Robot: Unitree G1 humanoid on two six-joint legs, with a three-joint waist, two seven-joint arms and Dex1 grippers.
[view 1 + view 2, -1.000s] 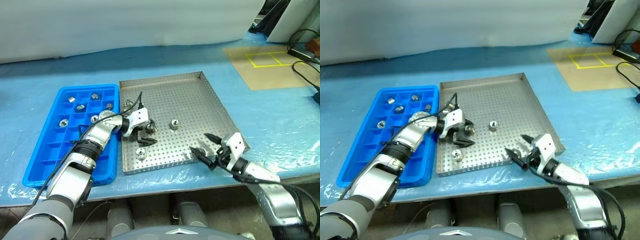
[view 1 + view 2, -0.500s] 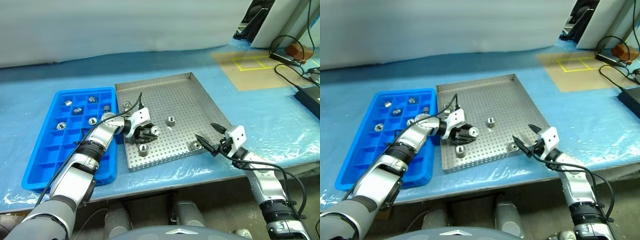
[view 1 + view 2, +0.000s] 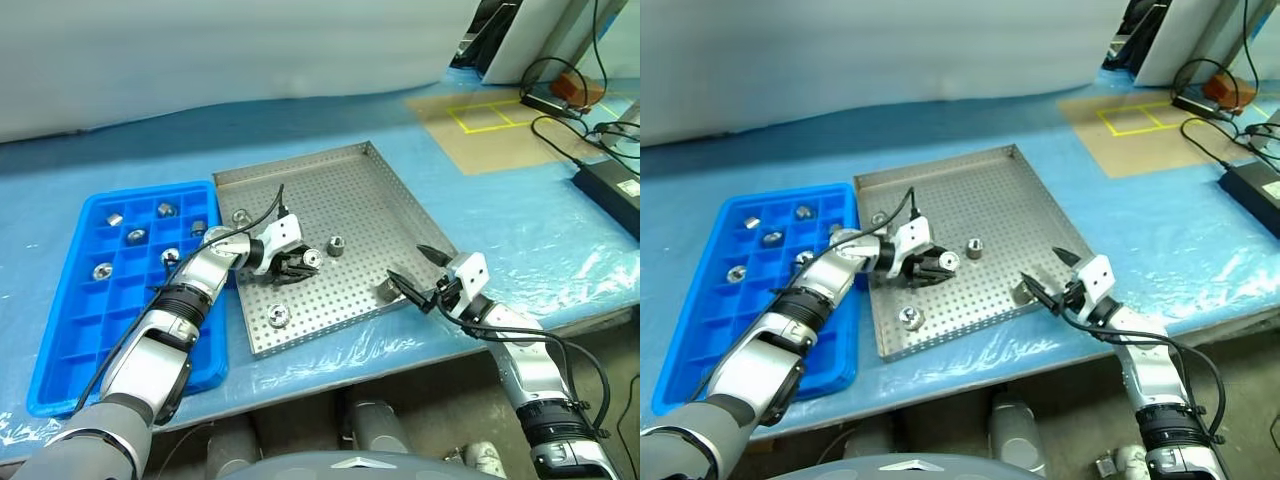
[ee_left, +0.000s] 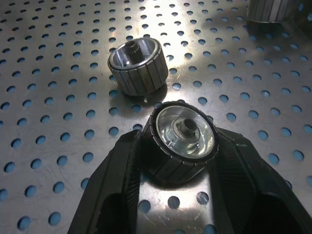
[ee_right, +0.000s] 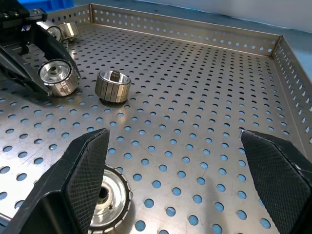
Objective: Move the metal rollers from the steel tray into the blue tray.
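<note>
Right tool [image 3: 414, 277] agape, steel tray [image 3: 385, 195] edge

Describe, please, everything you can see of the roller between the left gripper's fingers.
The roller is a short, shiny silver metal cylinder with a ribbed side wall and a recessed end face around a small central hub. It lies tilted, its open face turned up toward the wrist camera, on the perforated floor of the steel tray. The left gripper is shut on it, one black finger pressed against each side. Another roller stands just beyond it, apart.
</note>
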